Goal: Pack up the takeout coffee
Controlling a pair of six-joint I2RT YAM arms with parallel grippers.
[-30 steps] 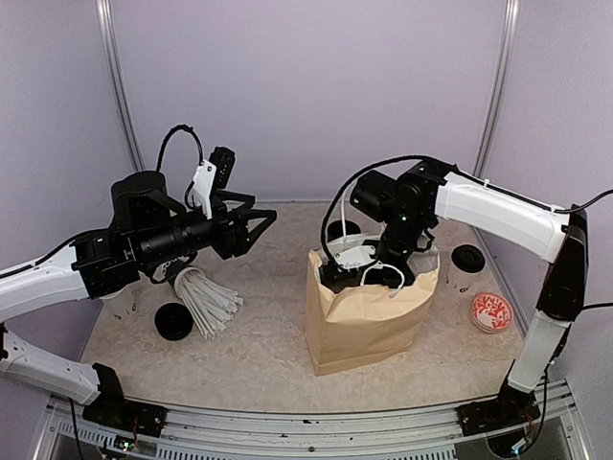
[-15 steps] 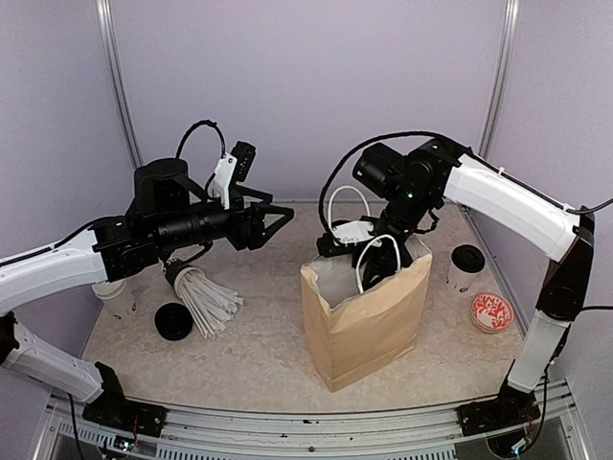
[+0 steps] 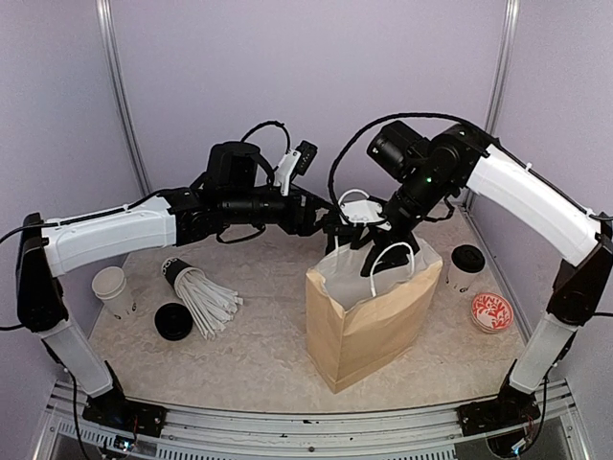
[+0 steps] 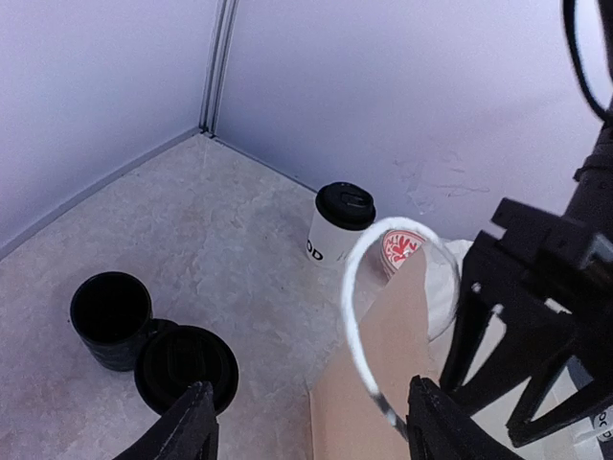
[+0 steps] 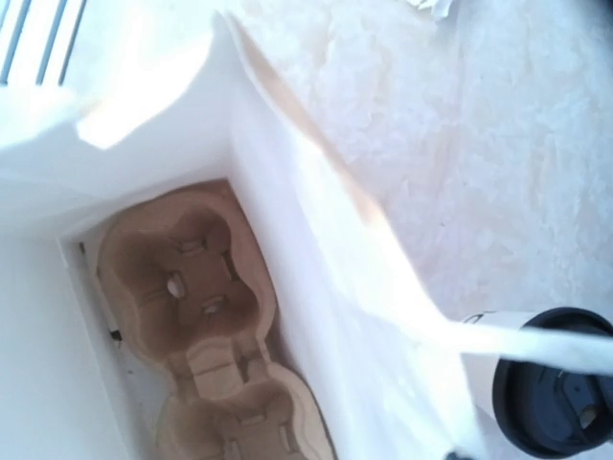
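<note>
One takeout coffee (image 3: 466,263), a white cup with a black lid, stands on the table right of the brown paper bag (image 3: 369,321); it also shows in the left wrist view (image 4: 337,225) and the right wrist view (image 5: 560,395). My left gripper (image 3: 330,222) reaches to the bag's upper left and is open (image 4: 316,422), with a white bag handle (image 4: 356,316) looping between its fingers, untouched. My right gripper (image 3: 372,235) hovers over the bag mouth, jaws apart as seen in the left wrist view (image 4: 522,335). A cardboard cup carrier (image 5: 187,287) lies empty in the bag's bottom.
A lidless white paper cup (image 3: 112,287), a black cup of white straws (image 3: 196,292) and a black lid (image 3: 173,321) sit at the left. A red-patterned round item (image 3: 491,312) lies at the right. Behind the bag are a black cup (image 4: 110,318) and lid (image 4: 187,366).
My left arm swung right to the bag's handle. My right gripper rose out of the bag and opened; the bag now stands taller with its mouth spread.
</note>
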